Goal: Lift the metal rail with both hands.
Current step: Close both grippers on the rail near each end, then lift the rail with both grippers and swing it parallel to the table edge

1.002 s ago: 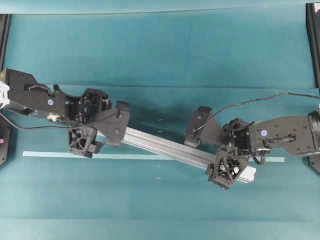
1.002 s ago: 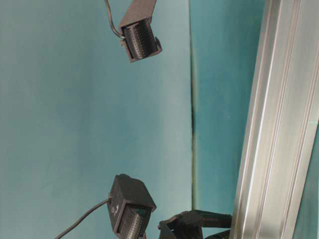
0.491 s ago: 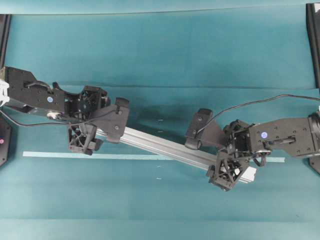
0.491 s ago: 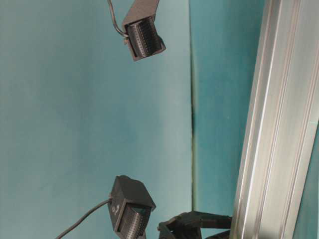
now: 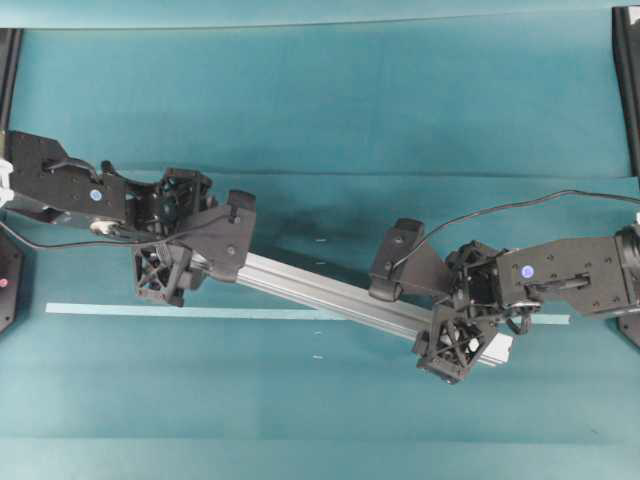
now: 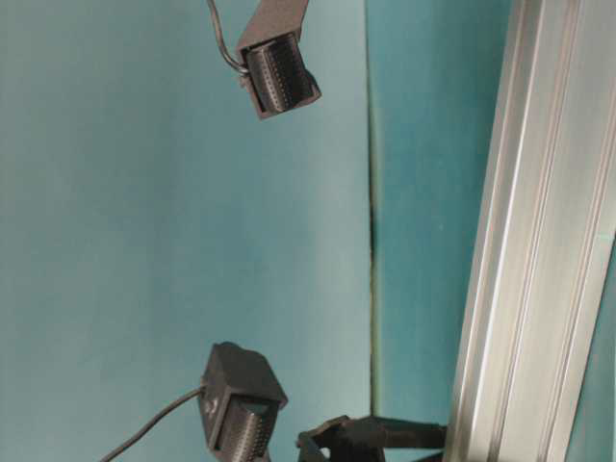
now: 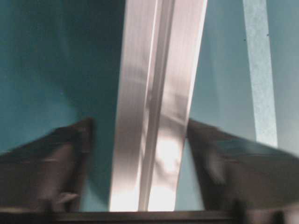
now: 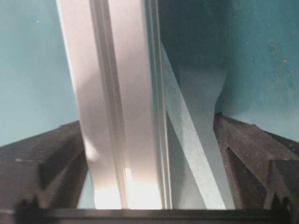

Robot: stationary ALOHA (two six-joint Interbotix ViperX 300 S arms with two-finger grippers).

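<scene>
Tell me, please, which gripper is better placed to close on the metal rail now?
Left. The left gripper has the metal rail centred between its jaws. In the right gripper, the rail sits beside one jaw, far from the other.

metal rail [image 7: 156, 112] between gripper [image 7: 140, 154] jaws

The metal rail [image 5: 330, 293] is seen as silver-grey, streaked lengthwise by paler and darker grooves and lit by bright white glare in both wrist views. The table cover [image 5: 320, 100] is shown in deep teal, crossed by a thin strip of tape [image 5: 110, 310] in a paler teal. The left gripper [image 5: 165, 268] and the right gripper [image 5: 460, 335] are black — their bodies patterned with open triangular lattice.
</scene>
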